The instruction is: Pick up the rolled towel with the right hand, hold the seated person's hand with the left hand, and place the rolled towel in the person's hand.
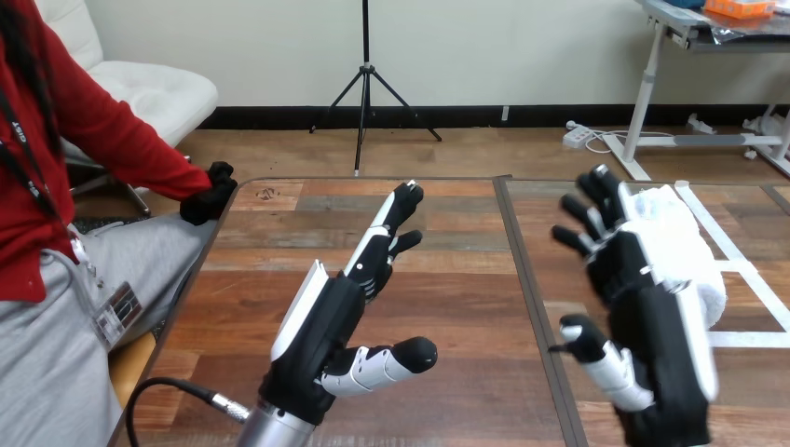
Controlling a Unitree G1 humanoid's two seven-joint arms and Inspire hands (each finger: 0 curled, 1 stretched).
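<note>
The rolled white towel [691,244] lies on the right part of the wooden table [279,307]. My right hand [652,317] stands just left of it, palm facing left, fingers straight and thumb spread, open; its back hides part of the roll, and I cannot tell whether they touch. My left hand [326,326] hovers over the table's middle, open, fingers pointing away towards the far edge and thumb out to the right, holding nothing. The person's hand [211,194], in a black glove, rests closed at the table's far left corner, well apart from both of my hands.
A dark seam [522,279] runs front to back down the table between my two hands. White tape lines [741,265] mark the surface at the right, around the towel. The person sits close along the table's left edge.
</note>
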